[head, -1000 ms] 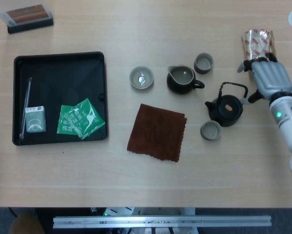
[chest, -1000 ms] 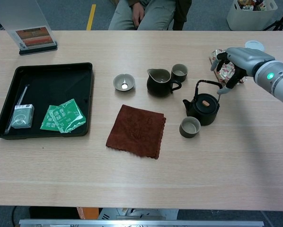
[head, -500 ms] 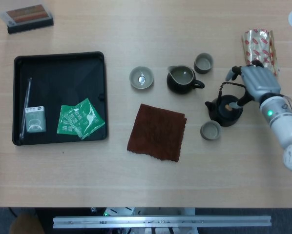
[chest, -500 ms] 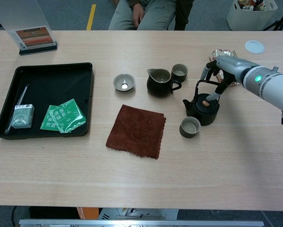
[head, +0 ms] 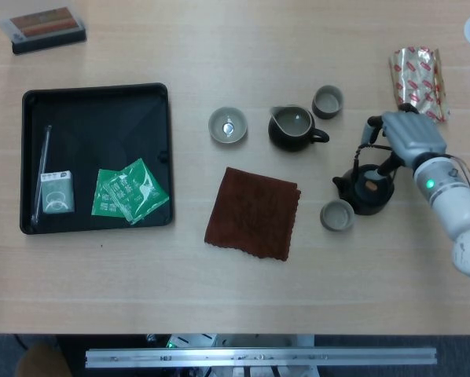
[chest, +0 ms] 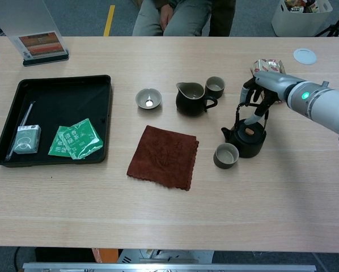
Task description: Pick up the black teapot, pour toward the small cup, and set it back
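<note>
The black teapot (head: 366, 188) (chest: 248, 139) stands at the right of the table with its bail handle upright. My right hand (head: 402, 137) (chest: 264, 89) is over it, fingers curled around the top of the handle. A small grey cup (head: 337, 214) (chest: 225, 155) sits right against the pot's front left side. A second small cup (head: 327, 101) (chest: 215, 86) stands further back, next to a dark pitcher (head: 292, 128) (chest: 191, 98). My left hand appears in neither view.
A brown cloth (head: 253, 212) lies left of the teapot. A grey bowl (head: 228, 125) sits beside the pitcher. A black tray (head: 93, 90) with green packets is at the left. A foil packet (head: 416, 69) lies behind my right hand.
My right hand came in from the right and closed its fingers around the teapot's handle. The teapot and the cup beside it shifted slightly toward the near edge.
</note>
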Action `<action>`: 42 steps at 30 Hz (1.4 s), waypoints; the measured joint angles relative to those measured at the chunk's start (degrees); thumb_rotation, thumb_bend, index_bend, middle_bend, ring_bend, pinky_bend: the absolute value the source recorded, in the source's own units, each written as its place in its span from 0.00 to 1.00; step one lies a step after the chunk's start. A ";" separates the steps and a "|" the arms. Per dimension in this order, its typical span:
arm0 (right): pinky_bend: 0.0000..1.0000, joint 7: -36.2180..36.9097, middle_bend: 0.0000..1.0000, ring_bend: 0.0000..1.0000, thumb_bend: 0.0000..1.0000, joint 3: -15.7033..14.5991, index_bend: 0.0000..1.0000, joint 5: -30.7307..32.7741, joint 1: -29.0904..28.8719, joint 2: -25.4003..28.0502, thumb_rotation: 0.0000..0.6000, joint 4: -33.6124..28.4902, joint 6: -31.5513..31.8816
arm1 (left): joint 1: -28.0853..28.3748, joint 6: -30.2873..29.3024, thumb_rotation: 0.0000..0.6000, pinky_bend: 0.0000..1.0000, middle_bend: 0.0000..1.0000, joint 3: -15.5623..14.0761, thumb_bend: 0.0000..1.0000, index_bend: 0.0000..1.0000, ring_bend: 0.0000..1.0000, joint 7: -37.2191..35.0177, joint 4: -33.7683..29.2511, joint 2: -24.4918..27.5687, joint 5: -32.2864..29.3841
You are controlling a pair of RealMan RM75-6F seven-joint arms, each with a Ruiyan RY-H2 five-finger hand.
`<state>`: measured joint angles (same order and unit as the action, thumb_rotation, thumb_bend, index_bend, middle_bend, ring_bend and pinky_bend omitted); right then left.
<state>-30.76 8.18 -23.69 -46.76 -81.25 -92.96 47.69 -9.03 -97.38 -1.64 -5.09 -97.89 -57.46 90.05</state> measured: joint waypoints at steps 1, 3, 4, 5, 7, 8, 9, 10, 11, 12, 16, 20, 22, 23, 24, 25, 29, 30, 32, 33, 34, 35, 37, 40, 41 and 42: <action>0.07 0.01 0.44 0.33 0.00 -0.21 0.46 0.26 -0.14 0.01 1.00 0.04 0.03 | -0.03 0.00 1.00 0.00 0.00 -0.01 0.22 0.02 0.00 0.07 0.03 -0.01 -0.01; 0.07 0.15 0.44 0.33 0.00 -0.58 0.46 0.95 -0.48 0.08 1.00 0.08 -0.02 | -0.06 0.00 1.00 0.00 0.00 0.00 0.22 0.02 0.00 0.04 0.08 -0.02 -0.04; 0.07 0.23 0.44 0.33 0.00 -0.76 0.46 1.19 -0.68 0.11 1.00 0.08 -0.01 | -0.07 0.02 1.00 0.00 0.00 0.00 0.22 0.02 0.00 0.05 0.09 -0.02 -0.05; 0.07 0.26 0.44 0.33 0.00 -1.03 0.46 1.35 -0.90 0.14 1.00 0.12 0.13 | -0.08 0.03 1.00 0.00 0.00 -0.02 0.22 0.02 0.00 0.04 0.09 -0.02 -0.04; 0.07 0.25 0.44 0.33 0.00 -1.38 0.46 1.58 -1.19 0.10 1.00 0.21 0.46 | -0.10 0.01 1.00 0.00 0.00 -0.01 0.22 0.02 0.00 0.06 0.10 -0.02 -0.01; 0.07 0.25 0.44 0.33 0.00 -1.56 0.46 1.76 -1.39 0.05 1.00 0.25 0.55 | -0.11 0.00 1.00 0.00 0.00 0.01 0.22 0.02 0.00 0.07 0.11 -0.03 -0.02; 0.07 0.26 0.44 0.33 0.00 -1.67 0.46 1.93 -1.53 0.03 1.00 0.26 0.54 | -0.12 -0.01 1.00 0.00 0.00 0.01 0.22 0.02 0.00 0.05 0.09 -0.03 -0.02; 0.07 0.27 0.44 0.33 0.00 -1.78 0.46 2.10 -1.68 0.01 1.00 0.26 0.52 | -0.14 -0.03 1.00 0.00 0.00 0.01 0.22 0.02 0.00 0.06 0.09 -0.03 -0.01; 0.07 0.29 0.44 0.33 0.00 -1.95 0.46 2.25 -1.90 -0.05 1.00 0.24 0.51 | -0.16 -0.06 1.00 0.00 0.00 0.01 0.22 0.02 0.00 0.08 0.10 -0.03 -0.01; 0.07 0.30 0.44 0.33 0.00 -2.10 0.46 2.32 -2.05 -0.09 1.00 0.21 0.50 | -0.19 -0.08 1.00 0.00 0.00 0.01 0.22 0.02 0.00 0.07 0.09 -0.03 0.01; 0.07 0.21 0.44 0.33 0.00 -2.77 0.46 2.70 -2.60 -0.05 1.00 -0.15 0.34 | -0.31 -0.25 1.00 0.00 0.00 0.03 0.22 0.02 0.00 -0.02 0.12 0.02 0.01; 0.07 0.05 0.46 0.34 0.00 -3.43 0.48 3.88 -3.21 0.41 1.00 -0.80 -0.01 | -0.39 -0.40 1.00 0.00 0.00 0.07 0.22 0.02 0.00 -0.06 0.15 -0.02 0.05; 0.07 0.18 0.48 0.37 0.00 -3.63 0.50 4.34 -3.49 0.78 1.00 -1.27 -0.25 | -0.40 -0.38 1.00 0.00 0.00 0.03 0.22 0.02 0.00 -0.01 0.18 -0.04 0.13; 0.07 0.38 0.48 0.38 0.00 -3.69 0.51 4.40 -3.60 1.01 1.00 -1.59 -0.30 | -0.41 -0.37 1.00 0.00 0.00 0.01 0.22 0.02 0.00 0.01 0.20 -0.04 0.18; 0.07 0.57 0.49 0.39 0.00 -3.71 0.52 4.37 -3.63 1.18 1.00 -1.85 -0.30 | -0.42 -0.37 1.00 0.00 0.00 -0.01 0.22 0.02 0.00 0.06 0.20 -0.02 0.19; 0.07 0.78 0.50 0.39 0.00 -3.72 0.53 4.31 -3.66 1.38 1.00 -2.16 -0.31 | -0.46 -0.43 1.00 0.00 0.00 0.00 0.22 0.02 0.00 0.04 0.18 -0.01 0.18; 0.07 1.89 0.51 0.40 0.00 -3.77 0.53 4.18 -3.79 2.75 1.00 -3.99 -0.90 | -0.53 -0.62 1.00 0.00 0.00 0.08 0.22 0.02 0.00 0.01 0.13 -0.04 0.25; 0.07 2.11 0.51 0.41 0.00 -3.83 0.54 4.23 -3.87 3.11 1.00 -4.41 -1.18 | -0.52 -0.61 1.00 0.00 0.00 0.08 0.22 0.02 0.00 0.06 0.10 -0.06 0.28; 0.07 2.63 0.51 0.42 0.00 -4.03 0.54 4.34 -4.07 3.95 1.00 -5.34 -1.87 | -0.52 -0.57 1.00 0.00 0.00 0.08 0.22 0.02 0.00 0.15 0.08 -0.13 0.25; 0.07 2.89 0.51 0.42 0.00 -4.11 0.54 4.37 -4.15 4.28 1.00 -5.72 -2.13 | -0.52 -0.54 1.00 0.00 0.00 0.08 0.22 0.02 0.00 0.15 0.07 -0.16 0.24; 0.07 3.15 0.51 0.43 0.00 -4.20 0.54 4.35 -4.22 4.60 1.00 -6.07 -2.33 | -0.50 -0.50 1.00 0.00 0.00 0.09 0.22 0.02 0.00 0.20 0.05 -0.17 0.24; 0.07 3.47 0.52 0.43 0.00 -4.37 0.55 4.22 -4.31 4.98 1.00 -6.51 -2.48 | -0.50 -0.48 1.00 0.00 0.00 0.09 0.22 0.02 0.00 0.26 0.04 -0.18 0.24; 0.07 3.79 0.52 0.44 0.00 -4.56 0.55 3.92 -4.39 5.40 1.00 -7.04 -2.54 | -0.47 -0.47 1.00 0.00 0.00 0.09 0.22 0.02 0.00 0.28 0.00 -0.21 0.34; 0.07 4.77 0.53 0.44 0.00 -4.79 0.56 3.23 -4.39 6.23 1.00 -8.05 -2.54 | -0.43 -0.44 1.00 0.00 0.00 0.13 0.22 0.02 0.00 0.30 -0.01 -0.22 0.37; 0.07 5.14 0.53 0.44 0.00 -4.94 0.56 2.89 -4.38 6.61 1.00 -8.45 -2.54 | -0.42 -0.43 1.00 0.00 0.00 0.13 0.22 0.02 0.00 0.31 0.00 -0.24 0.39; 0.07 5.37 0.53 0.44 0.00 -5.09 0.56 2.69 -4.37 6.86 1.00 -8.71 -2.54 | -0.41 -0.41 1.00 0.00 0.00 0.14 0.22 0.02 0.00 0.35 0.01 -0.25 0.40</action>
<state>-25.39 3.09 -21.00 -51.13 -74.39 -101.67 45.15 -9.43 -97.79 -1.50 -4.74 -97.88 -57.71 90.45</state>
